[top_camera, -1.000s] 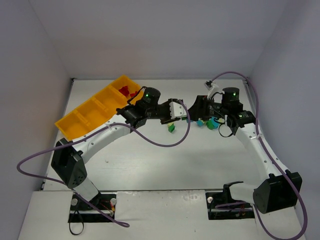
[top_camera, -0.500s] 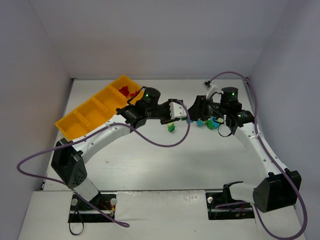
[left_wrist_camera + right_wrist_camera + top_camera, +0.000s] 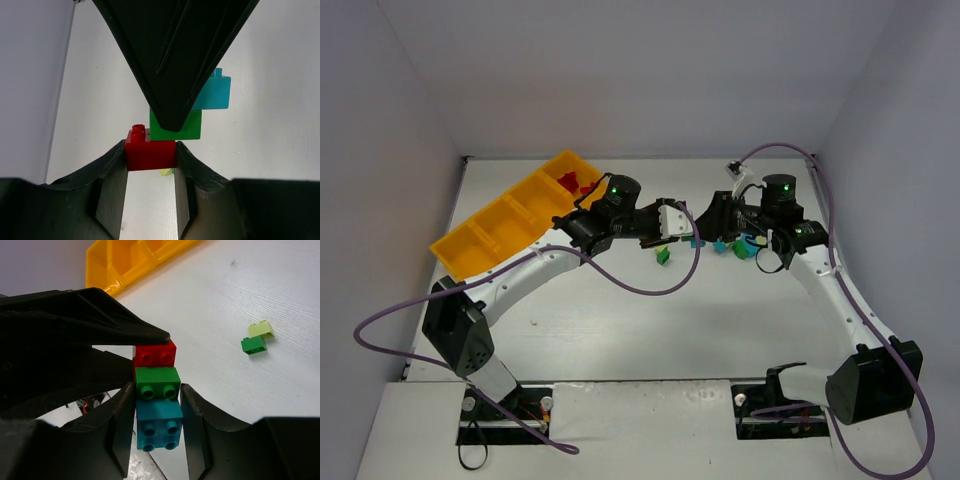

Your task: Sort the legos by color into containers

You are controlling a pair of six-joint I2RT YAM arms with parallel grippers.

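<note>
**Two arms meet mid-table on one three-brick stack**

The left gripper (image 3: 150,146) is pinched narrow on the red brick (image 3: 150,156), one finger against each side. The right gripper (image 3: 158,387) is clamped on the blue brick (image 3: 159,425), and its fingertips also reach the sides of the green brick (image 3: 157,382). The three bricks are joined in a row, green in the middle, and held above the table (image 3: 620,340) between the two arms.

The yellow tray (image 3: 470,250) lies at an angle on the far left. One end is near the left wall and the other near the back edge. Red bricks (image 3: 570,182) sit in its farthest compartment. Open tabletop runs from the grippers back toward the arm bases and forward to the back wall. The left arm's purple cable (image 3: 640,285) loops across the near part. A loose dark green brick (image 3: 253,345) touches a pale yellow-green one (image 3: 261,329) on the table, just beside the left gripper. A small cluster of teal, green and yellow bricks (image 3: 745,248) lies close under the right wrist.

From above, the stack is almost wholly covered by the two grippers. In the left wrist view, the right gripper's black finger covers the top of the green brick and much of the blue one. The bricks in the mixed cluster are too small to count.
</note>
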